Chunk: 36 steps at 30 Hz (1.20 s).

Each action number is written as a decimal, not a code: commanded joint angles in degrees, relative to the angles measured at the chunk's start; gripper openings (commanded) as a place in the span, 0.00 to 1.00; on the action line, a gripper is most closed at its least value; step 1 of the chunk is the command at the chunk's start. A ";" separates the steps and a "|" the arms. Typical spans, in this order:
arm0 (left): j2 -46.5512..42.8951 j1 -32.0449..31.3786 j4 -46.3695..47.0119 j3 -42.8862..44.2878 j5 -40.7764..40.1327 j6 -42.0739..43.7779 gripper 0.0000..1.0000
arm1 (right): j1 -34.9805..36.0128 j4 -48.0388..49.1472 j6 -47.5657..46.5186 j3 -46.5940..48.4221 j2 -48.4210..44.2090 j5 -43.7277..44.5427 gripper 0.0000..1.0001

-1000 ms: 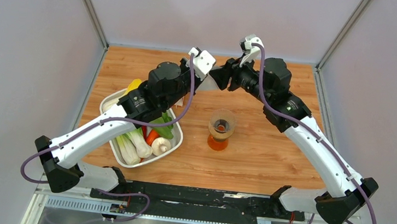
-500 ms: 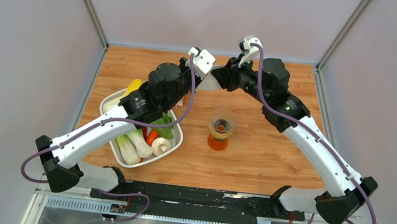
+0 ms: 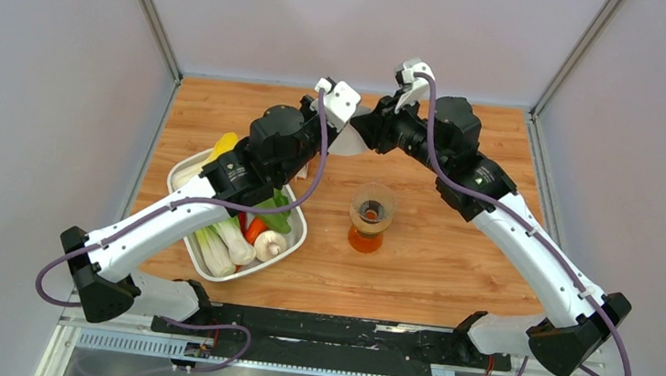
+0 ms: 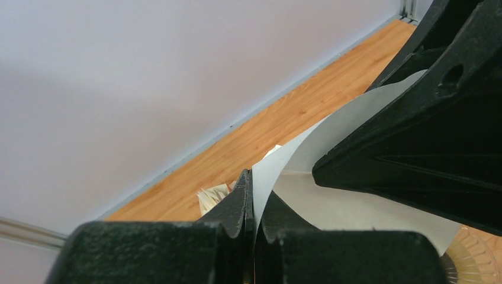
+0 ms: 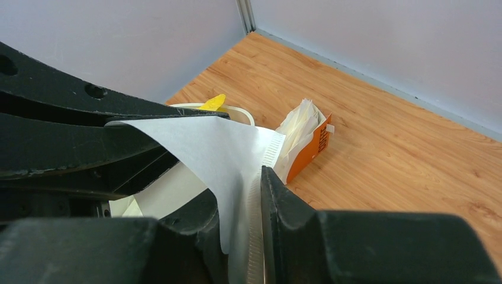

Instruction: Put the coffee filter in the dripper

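Right wrist view shows the coffee filter (image 5: 219,148) clamped aloft between the right gripper (image 5: 244,190) and left gripper (image 4: 253,190), apart from the dripper (image 3: 373,201); light, limp, easily torn paper, probably best pinched at its crimped seam.

Wood-grain table (image 3: 450,273); pale grey walls (image 3: 363,25) behind & both sides of it, metal posts (image 3: 148,9) at rear corners; even light.

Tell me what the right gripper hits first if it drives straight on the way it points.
Probably the left gripper, pinching the same coffee filter just ahead; exact alignment is hard to judge.
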 commanded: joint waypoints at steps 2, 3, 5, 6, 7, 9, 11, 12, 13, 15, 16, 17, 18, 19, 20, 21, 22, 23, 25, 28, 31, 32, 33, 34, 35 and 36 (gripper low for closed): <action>0.71 -0.37 0.41 1.59 -1.18 -2.56 0.00 | 1.04 0.39 -1.70 2.67 -0.57 3.15 0.27; 0.80 -0.37 0.25 1.80 -1.33 -2.79 0.00 | 1.05 0.21 -1.86 2.67 -0.66 3.37 0.32; 0.98 -0.37 -0.10 2.07 -1.90 -3.33 0.00 | 1.03 -0.29 -2.35 2.31 -1.15 3.82 0.44; 1.04 -0.37 -0.11 2.10 -2.24 -3.62 0.00 | 1.05 -0.65 -2.53 2.15 -1.51 4.22 0.47; 1.05 -0.37 -0.05 2.10 -2.47 -3.84 0.00 | 1.05 -0.88 -2.78 1.83 -1.90 4.52 0.47; 0.94 -0.35 -0.08 2.12 -2.79 -4.04 0.00 | 1.06 -1.28 -3.22 0.97 -2.80 5.09 0.41; 0.89 -0.34 -0.13 2.29 -2.73 -4.33 0.00 | 1.06 -1.60 -3.37 0.15 -3.53 5.54 0.34; 0.91 -0.37 -0.23 2.33 -2.62 -4.42 0.00 | 1.06 -1.74 -3.54 -0.09 -3.73 5.63 0.34; 0.90 -0.37 -0.24 2.39 -2.57 -4.66 0.00 | 1.06 -1.86 -3.60 -0.33 -3.91 5.71 0.33; 0.89 -0.33 -0.40 2.61 -2.62 -4.98 0.00 | 1.01 -2.22 -3.48 -0.62 -4.18 5.69 0.36; 0.95 -0.36 -0.43 2.69 -2.68 -5.10 0.00 | 1.05 -2.32 -3.33 -0.68 -4.29 5.53 0.41; 0.92 -0.35 -0.43 2.78 -2.74 -5.27 0.00 | 1.05 -2.38 -3.15 -0.80 -4.33 5.42 0.46; 0.95 -0.36 -0.43 2.84 -2.69 -5.33 0.00 | 1.06 -2.48 -2.98 -0.87 -4.42 5.39 0.47; 0.97 -0.37 -0.43 2.93 -2.70 -5.50 0.00 | 1.06 -2.55 -2.70 -1.00 -4.43 5.44 0.47; 0.97 -0.37 -0.50 3.00 -2.64 -5.57 0.00 | 1.06 -2.65 -2.57 -1.07 -4.35 5.46 0.48; 0.99 -0.33 -0.52 3.12 -2.60 -5.63 0.00 | 1.06 -2.69 -2.35 -1.14 -4.27 5.42 0.49; 0.98 -0.31 -0.48 3.14 -2.61 -5.68 0.00 | 1.06 -2.80 -2.06 -1.16 -4.25 5.27 0.50; 0.95 -0.31 -0.47 3.15 -2.61 -5.61 0.00 | 1.06 -2.86 -1.77 -1.21 -4.20 4.98 0.51; 0.95 -0.35 -0.45 3.24 -2.63 -5.51 0.00 | 1.06 -3.05 -1.29 -1.41 -4.16 4.47 0.47; 0.76 -0.36 -0.41 3.14 -2.34 -5.43 0.00 | 1.03 -3.19 -0.98 -1.34 -4.01 4.72 0.37; 0.67 -0.37 -0.42 2.96 -1.96 -5.35 0.00 | 1.06 -3.15 -0.72 -0.74 -3.69 4.73 0.25; 0.72 -0.37 -0.43 2.93 -1.89 -5.22 0.00 | 1.03 -3.14 -0.66 -0.56 -3.58 4.70 0.20; 0.72 -0.37 -0.41 2.83 -1.62 -5.17 0.00 | 1.03 -3.18 -0.48 -0.31 -3.45 4.67 0.16; 0.71 -0.35 -0.38 2.73 -1.46 -5.04 0.00 | 1.05 -3.20 -0.37 -0.03 -3.26 4.38 0.14; 0.75 -0.36 -0.41 2.68 -1.29 -5.04 0.00 | 1.03 -3.12 -0.31 0.22 -3.06 3.88 0.13; 0.79 -0.37 -0.43 2.69 -1.08 -5.03 0.00 | 1.05 -3.06 -0.13 0.46 -2.88 3.29 0.12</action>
